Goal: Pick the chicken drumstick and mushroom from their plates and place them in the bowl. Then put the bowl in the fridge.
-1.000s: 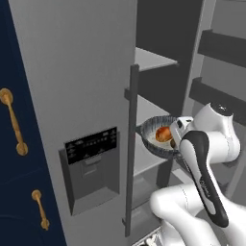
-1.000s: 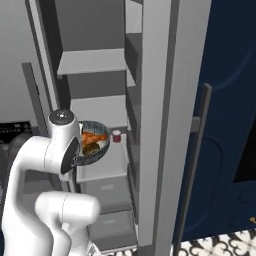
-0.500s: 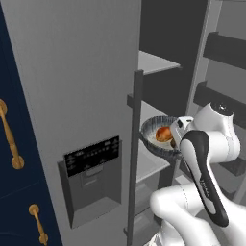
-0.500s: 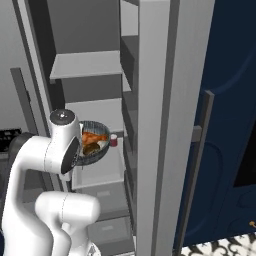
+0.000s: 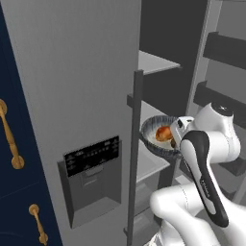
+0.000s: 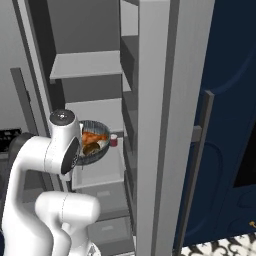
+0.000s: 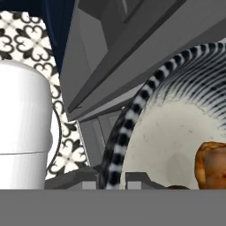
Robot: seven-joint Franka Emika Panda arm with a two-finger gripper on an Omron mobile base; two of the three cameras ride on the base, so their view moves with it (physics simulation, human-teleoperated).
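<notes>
Scenery in both base views has slid sideways against half a second ago: the tall grey steel fridge (image 5: 86, 96), with its dispenser panel and long vertical bar handle, takes up more of the left base view, which points to the base having driven rather than the things having moved. The round dark grey speckled bowl (image 5: 158, 136) sits at the same spot beside the white arm's wrist as before.

The arm rises from the base, bends sharply at the elbow and holds its wrist level with the middle grey shelf (image 6: 97, 167) inside the open fridge. The gripper (image 7: 112, 181) is at the bowl's near rim; its fingertips (image 7: 139, 180) flank the striped edge in the hand view, so it appears pinched on the rim, with the bowl carried out to the left of the wrist in the left base view.

Inside the bowl lies the orange-brown roasted chicken drumstick (image 5: 164, 132), with the darker brown mushroom (image 6: 91, 148) just beside it. The bowl hovers above the shelf's front part. A small red and white container (image 6: 114, 140) stands farther back on that shelf, to the bowl's right.
</notes>
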